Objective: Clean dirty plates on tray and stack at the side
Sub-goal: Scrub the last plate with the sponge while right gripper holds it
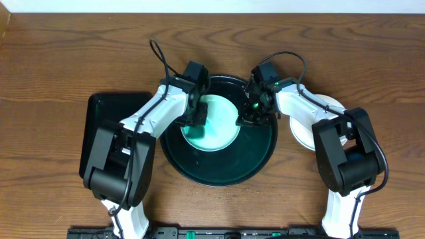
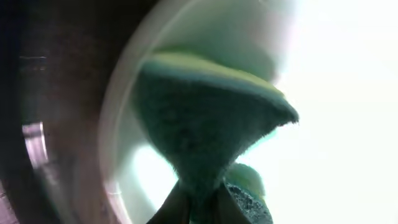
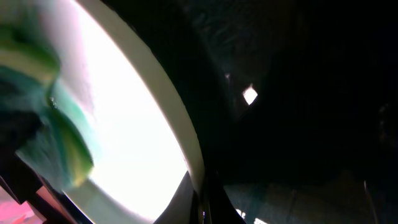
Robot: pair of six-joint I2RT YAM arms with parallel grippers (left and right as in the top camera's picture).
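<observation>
A pale mint plate (image 1: 220, 123) lies in the round dark tray (image 1: 219, 174). My left gripper (image 1: 197, 121) is shut on a green and yellow sponge (image 2: 199, 124) and presses it on the plate's left part (image 2: 323, 93); a teal smear shows near it. My right gripper (image 1: 247, 119) is shut on the plate's right rim (image 3: 186, 155), with the dark tray (image 3: 298, 93) beside it. The sponge also shows in the right wrist view (image 3: 56, 137). A white plate (image 1: 302, 133) lies on the table right of the tray, partly under my right arm.
A black rectangular tray (image 1: 109, 126) sits left of the round tray, partly under my left arm. The wooden table (image 1: 66, 53) stretches to the back and both sides.
</observation>
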